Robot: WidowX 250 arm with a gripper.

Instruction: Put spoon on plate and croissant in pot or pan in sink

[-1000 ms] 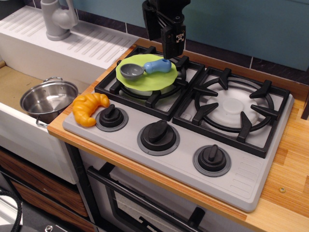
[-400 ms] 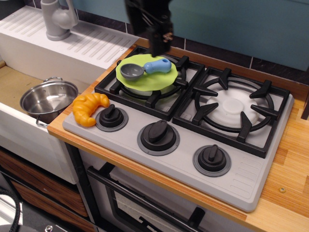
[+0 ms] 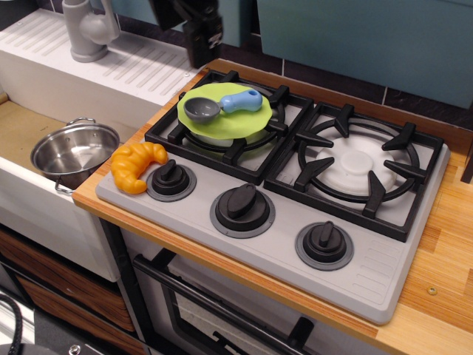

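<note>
The spoon lies on the lime-green plate, its grey bowl to the left and its light-blue handle to the right. The plate rests on the left burner grate. An orange-yellow croissant sits at the stove's front-left corner, beside the left knob. Down in the tan sink stands the shiny steel pot, with nothing in it. My gripper hangs dark at the top, above and behind the plate's left side. It holds nothing that shows, and its fingers are too dark to read.
A grey faucet stands on the ribbed white drainboard behind the sink. Three black knobs line the stove front. The right burner is bare. Wooden counter borders the stove on the right.
My gripper has moved left and up, from above the spoon's handle to behind the plate's left edge. Spoon, plate, croissant and pot have stayed in place.
</note>
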